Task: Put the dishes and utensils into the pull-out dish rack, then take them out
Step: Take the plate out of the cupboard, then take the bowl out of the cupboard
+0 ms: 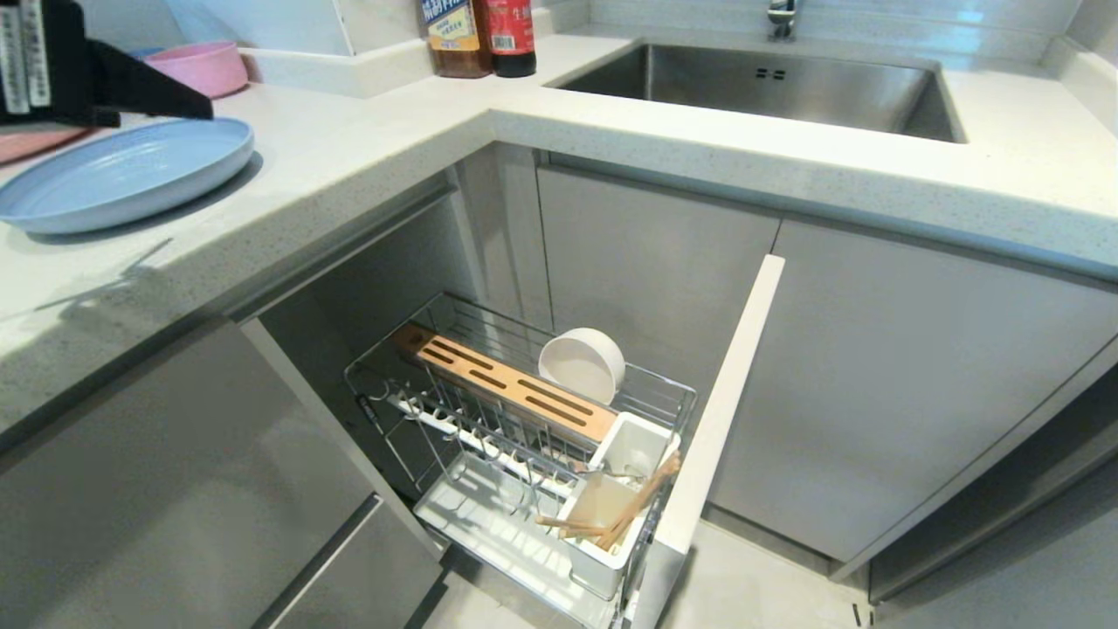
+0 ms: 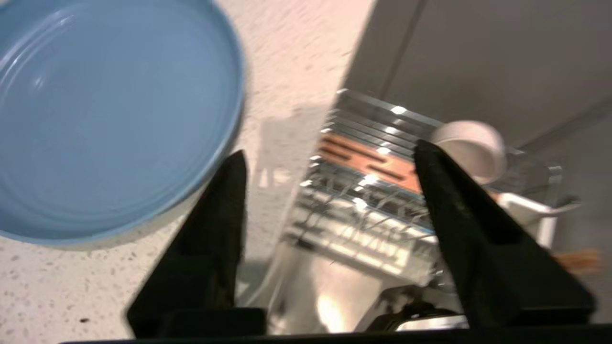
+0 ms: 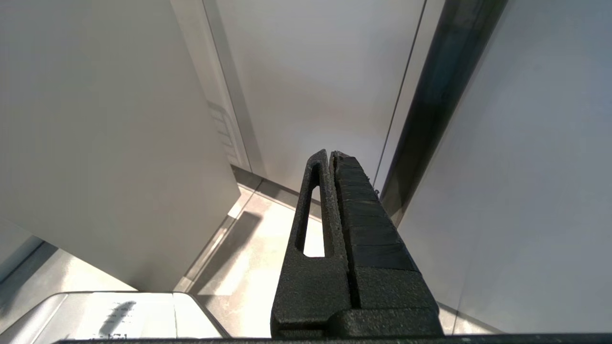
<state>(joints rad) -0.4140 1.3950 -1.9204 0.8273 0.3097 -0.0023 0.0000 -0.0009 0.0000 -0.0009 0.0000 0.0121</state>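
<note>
The light-blue plate (image 1: pixel 122 175) (image 2: pixel 110 114) lies flat on the countertop at the left. My left gripper (image 1: pixel 175 100) (image 2: pixel 330 150) hovers just above the plate's far edge, open and holding nothing. Below the counter the pull-out dish rack (image 1: pixel 384 371) stands pulled out. The off-white bowl (image 1: pixel 581 362) (image 2: pixel 471 148) stands on edge in it, behind the slotted wooden strip (image 1: pixel 515 384). The chopsticks (image 1: pixel 638 507) lean in the white utensil holder (image 1: pixel 603 559). The fork and spoon cannot be made out. My right gripper (image 3: pixel 330 154) is shut and empty, parked low beside cabinet fronts.
A pink bowl (image 1: pixel 201 65) and a reddish dish (image 1: pixel 35 140) sit behind the plate. Two bottles (image 1: pixel 476 35) stand at the counter's back, and the steel sink (image 1: pixel 760 87) is to their right. The rack's pale front panel (image 1: pixel 725 393) juts out among grey cabinet doors.
</note>
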